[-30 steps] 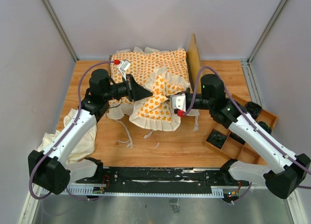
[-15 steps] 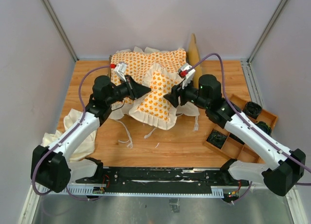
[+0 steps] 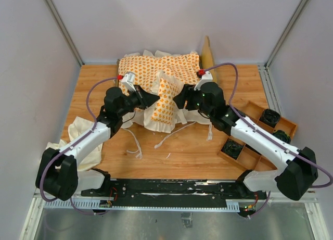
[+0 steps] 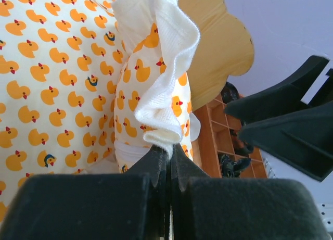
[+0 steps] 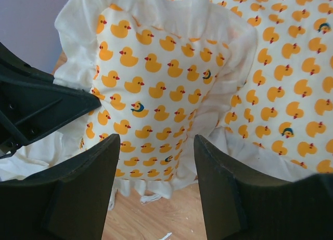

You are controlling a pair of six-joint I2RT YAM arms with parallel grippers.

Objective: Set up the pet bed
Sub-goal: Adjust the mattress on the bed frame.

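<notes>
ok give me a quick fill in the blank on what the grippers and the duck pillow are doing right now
1. The left gripper is pinching the small pillow by its cream ____.
2. The right gripper has its jaws ____ and holds nothing.
3. The large cushion is printed with orange ____.
Missing words: ruffle; open; ducks.

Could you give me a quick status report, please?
Left pincer shut on ruffle of small pillow. Right pincer open, facing it. Large cushion behind, pillow upright before it.

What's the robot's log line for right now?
left gripper: shut on small duck pillow ruffle | right gripper: open, facing it
</notes>
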